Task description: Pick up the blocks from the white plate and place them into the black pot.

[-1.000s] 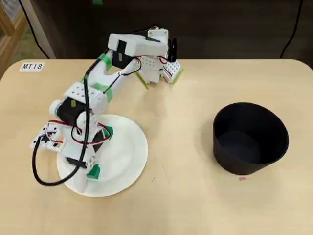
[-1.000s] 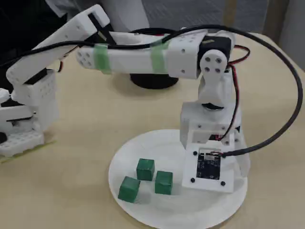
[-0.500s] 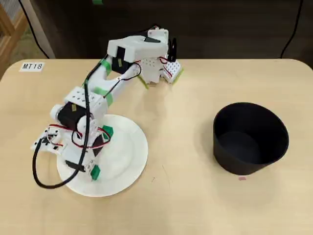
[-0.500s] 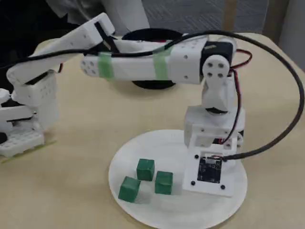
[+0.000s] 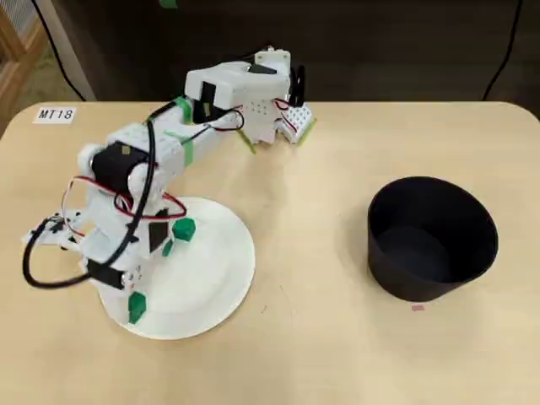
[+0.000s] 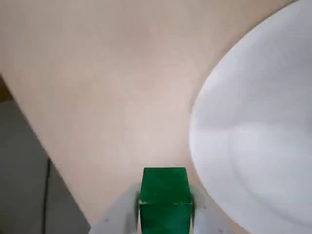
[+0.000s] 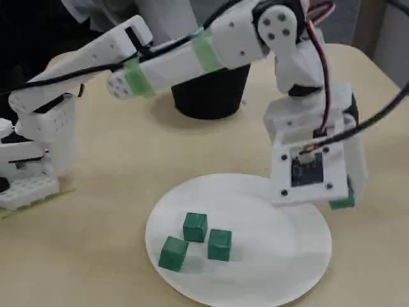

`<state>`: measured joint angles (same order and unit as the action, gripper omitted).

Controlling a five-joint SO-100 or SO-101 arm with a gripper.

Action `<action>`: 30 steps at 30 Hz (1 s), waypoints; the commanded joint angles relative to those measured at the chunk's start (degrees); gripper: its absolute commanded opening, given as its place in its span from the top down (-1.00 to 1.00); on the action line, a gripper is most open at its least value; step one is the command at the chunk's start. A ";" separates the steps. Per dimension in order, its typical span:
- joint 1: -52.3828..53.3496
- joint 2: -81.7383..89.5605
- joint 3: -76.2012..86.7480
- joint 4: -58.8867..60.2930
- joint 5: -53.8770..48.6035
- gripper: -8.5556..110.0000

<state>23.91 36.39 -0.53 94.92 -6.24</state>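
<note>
My gripper (image 7: pixel 342 203) is shut on one green block (image 6: pixel 164 195) and holds it in the air above the rim of the white plate (image 7: pixel 307 256). In the wrist view the block sits between the pale fingers, with bare table under it and the plate (image 6: pixel 263 122) to the right. Three more green blocks (image 7: pixel 195 226) lie close together on the plate. The overhead view shows the gripper (image 5: pixel 133 305) at the plate's (image 5: pixel 219 278) lower left edge and two blocks (image 5: pixel 181 229) beside the arm. The black pot (image 5: pixel 432 238) stands far to the right.
The arm's base (image 5: pixel 274 110) sits at the table's far edge in the overhead view. A label reading MT18 (image 5: pixel 56 114) lies at the far left corner. Bare tabletop lies between plate and pot. A cable loops off the wrist (image 5: pixel 34 270).
The gripper has lifted off the plate with a green block in it and swung outwards to the plate's edge. The three other blocks have not moved.
</note>
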 commanded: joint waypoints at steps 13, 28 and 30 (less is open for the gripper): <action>-35.24 55.20 47.37 -3.87 0.18 0.90; -62.93 78.40 109.95 -52.38 6.59 0.90; -63.02 77.34 111.62 -55.02 6.59 0.90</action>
<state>-38.85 113.47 109.51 43.95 0.09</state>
